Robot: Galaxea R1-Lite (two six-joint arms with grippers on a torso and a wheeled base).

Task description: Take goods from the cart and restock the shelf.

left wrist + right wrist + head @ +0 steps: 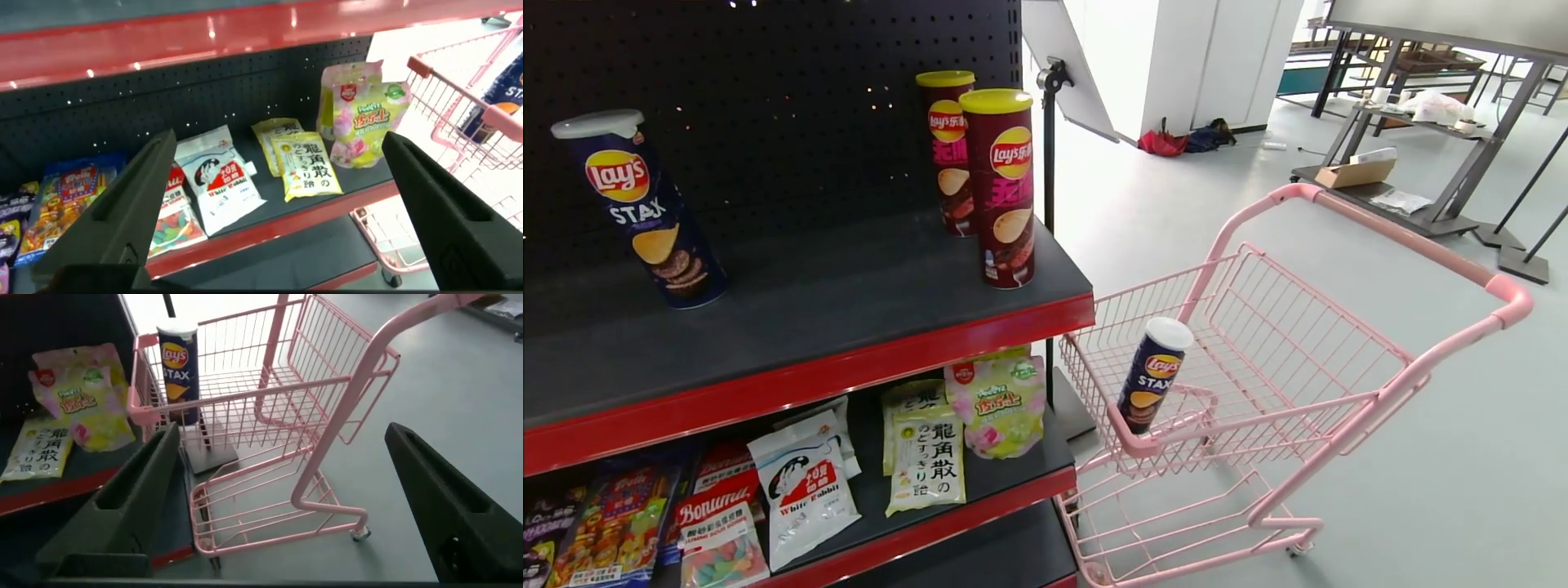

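My left gripper [279,137] gapes empty before the snack bags [222,181] on the lower shelf [278,231]. My right gripper [282,429], likewise released, hangs before the pink cart [368,369]. Ahead of it the blue chip can [178,371] stands upright in the basket corner nearest the lower shelf.

Grey floor [1462,490] across the right half — evenly lit. White pillar [1184,57] at top centre; dark-framed tables [1441,219] upper right, a cardboard box [1356,173] on one lower tier.

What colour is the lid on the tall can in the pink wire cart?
White round lid, on a dark blue can; clearest in the head view.
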